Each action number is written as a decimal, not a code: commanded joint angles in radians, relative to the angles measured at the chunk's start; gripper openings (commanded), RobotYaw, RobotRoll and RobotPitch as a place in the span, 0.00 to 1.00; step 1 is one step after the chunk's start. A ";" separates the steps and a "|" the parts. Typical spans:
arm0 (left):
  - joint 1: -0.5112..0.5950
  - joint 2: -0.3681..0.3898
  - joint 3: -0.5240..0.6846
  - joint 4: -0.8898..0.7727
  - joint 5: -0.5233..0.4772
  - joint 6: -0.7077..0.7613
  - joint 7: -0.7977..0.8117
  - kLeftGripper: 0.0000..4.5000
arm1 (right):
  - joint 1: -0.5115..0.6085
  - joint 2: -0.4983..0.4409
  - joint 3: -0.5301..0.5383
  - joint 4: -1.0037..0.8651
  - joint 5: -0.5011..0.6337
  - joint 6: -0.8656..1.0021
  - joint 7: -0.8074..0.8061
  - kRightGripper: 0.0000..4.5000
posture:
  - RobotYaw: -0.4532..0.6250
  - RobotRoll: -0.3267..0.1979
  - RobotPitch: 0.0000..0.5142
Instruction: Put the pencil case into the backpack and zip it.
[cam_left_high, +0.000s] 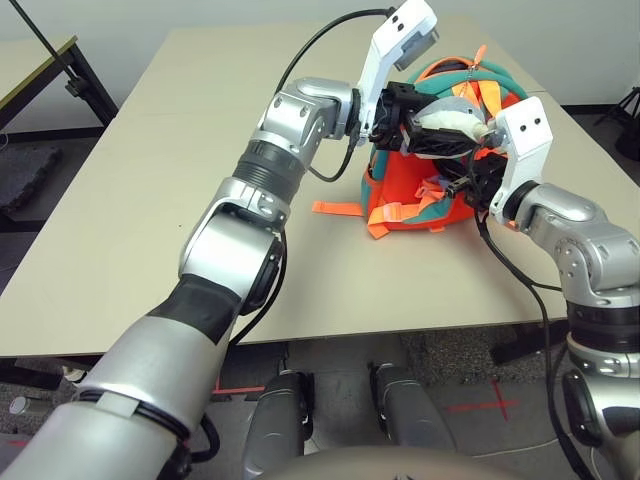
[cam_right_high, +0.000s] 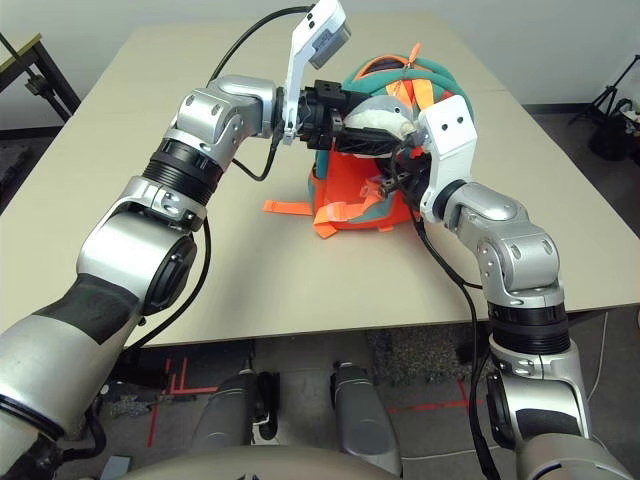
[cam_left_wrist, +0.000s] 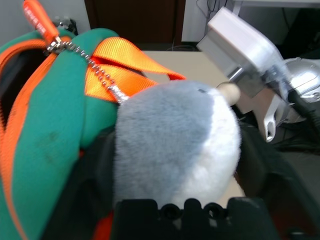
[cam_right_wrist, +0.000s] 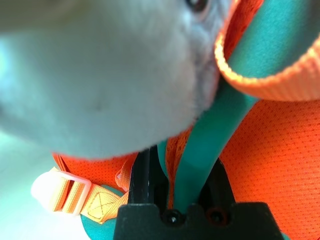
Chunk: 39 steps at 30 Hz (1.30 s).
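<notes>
A beige table (cam_left_high: 150, 200) fills the room's foreground, a grey floor below its near edge and a pale wall behind; the backpack (cam_left_high: 420, 190), orange with teal trim, stands upright toward the table's far side, its orange webbing straps (cam_left_high: 335, 209) trailing onto the tabletop toward the robot. The pencil case shows in no view, so its place cannot be told. A grey-white plush fish toy (cam_left_high: 450, 123) lies across the backpack's upper front, hung from a bead chain (cam_left_wrist: 90, 65) that runs to an orange zipper pull (cam_left_wrist: 36, 17) at the teal rim.

The left gripper (cam_left_high: 415, 125) reaches the backpack from the robot's left, level with the plush toy; its black fingers flank the toy on both sides (the wrist view shows the fur filling the gap between them), spread about it; whether they press it cannot be told.

The right gripper (cam_right_wrist: 180, 175) meets the backpack from the robot's right, lower on the front panel; its two fingers stand close together with a strip of teal trim (cam_right_wrist: 210, 135) pinched between them, orange mesh to either side and a pale strap buckle (cam_right_wrist: 60, 192) just beside.

A second table (cam_left_high: 35, 65) with a black frame stands well apart, to the left of the backpack; a black tripod leg (cam_left_high: 625, 105) shows on the opposite side.
</notes>
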 joint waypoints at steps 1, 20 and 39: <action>-0.014 0.017 -0.007 0.018 0.026 0.011 -0.022 0.61 | 0.013 0.007 0.024 0.020 -0.007 0.009 0.002 0.04 | 0.17 0.62 0.19; 0.015 0.262 0.091 -0.049 -0.012 0.096 -0.066 0.09 | -0.006 -0.001 0.041 0.064 -0.014 -0.017 0.023 0.04 | 0.20 0.62 0.17; 0.351 0.407 -0.030 -0.218 0.015 0.262 -0.168 0.09 | -0.032 -0.006 0.054 0.099 -0.029 -0.031 0.045 0.04 | 0.22 0.62 0.18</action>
